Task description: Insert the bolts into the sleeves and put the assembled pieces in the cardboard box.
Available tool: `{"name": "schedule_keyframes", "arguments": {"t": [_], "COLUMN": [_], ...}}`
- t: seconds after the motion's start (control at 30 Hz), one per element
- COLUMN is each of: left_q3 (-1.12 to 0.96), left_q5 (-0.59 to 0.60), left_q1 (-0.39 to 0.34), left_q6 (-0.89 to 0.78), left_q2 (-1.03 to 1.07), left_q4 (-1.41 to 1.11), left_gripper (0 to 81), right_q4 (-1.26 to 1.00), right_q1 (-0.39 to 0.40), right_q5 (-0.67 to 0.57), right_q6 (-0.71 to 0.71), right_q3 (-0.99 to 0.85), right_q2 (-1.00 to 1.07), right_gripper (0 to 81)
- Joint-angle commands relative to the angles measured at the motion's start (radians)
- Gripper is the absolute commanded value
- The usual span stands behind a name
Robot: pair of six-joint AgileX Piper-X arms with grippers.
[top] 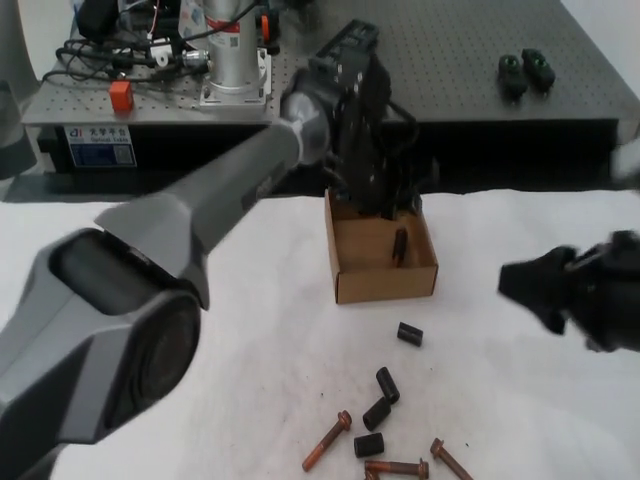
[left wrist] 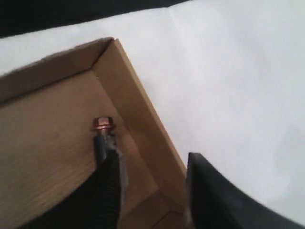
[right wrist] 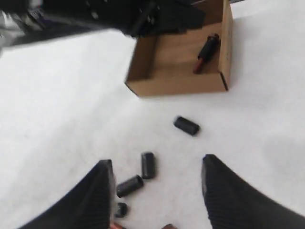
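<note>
The left end effector [left wrist: 153,162], spread wide over the cardboard box [left wrist: 143,119], leaves the assembled piece [left wrist: 101,136] lying free beside one finger, seemingly delivered, while the spread right end effector [right wrist: 157,162] hovers over loose sleeves [right wrist: 129,186], seemingly poised to grasp.

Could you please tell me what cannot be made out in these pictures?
High view: the bolts run off the lower edge, so their count is unsure.
Left wrist view: the assembled piece has its sleeve end hidden behind a finger of the left hand.
High view: the far wall of the cardboard box is hidden by the left arm.
</note>
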Motion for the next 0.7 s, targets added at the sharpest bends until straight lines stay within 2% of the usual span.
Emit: {"name": "schedule_keyframes", "arguments": {"t": [0.0, 0.1, 0.27, 0.37, 0.47, 0.67], "left_q3": [-0.024, 0.012, 0.197, 0.385, 0.568, 0.833], "left_q5": [-0.121, -0.323, -0.325, -0.326, -0.317, -0.295], "left_q1": [0.002, 0.004, 0.020, 0.020, 0.020, 0.020], "left_q6": [0.085, 0.185, 0.207, 0.212, 0.211, 0.253], "left_q2": [-0.093, -0.188, -0.338, -0.446, -0.551, -0.726], "left_q4": [0.052, 0.095, 0.079, 0.028, -0.048, -0.135], "left_gripper": [31.2, 31.2, 31.2, 31.2, 31.2, 31.2], "right_q4": [-0.006, 0.085, 0.218, 0.290, 0.315, 0.315], "right_q1": [-0.006, 0.041, 0.113, 0.141, 0.159, 0.168], "right_q5": [-0.014, 0.036, 0.142, 0.181, 0.251, 0.294], "right_q6": [0.020, -0.099, -0.274, -0.333, -0.361, -0.389], "right_q3": [0.013, -0.119, -0.345, -0.467, -0.544, -0.633], "right_q2": [-0.044, 0.148, 0.434, 0.574, 0.690, 0.820], "right_gripper": [39.3, 39.3, 39.3, 39.3, 39.3, 39.3]}}
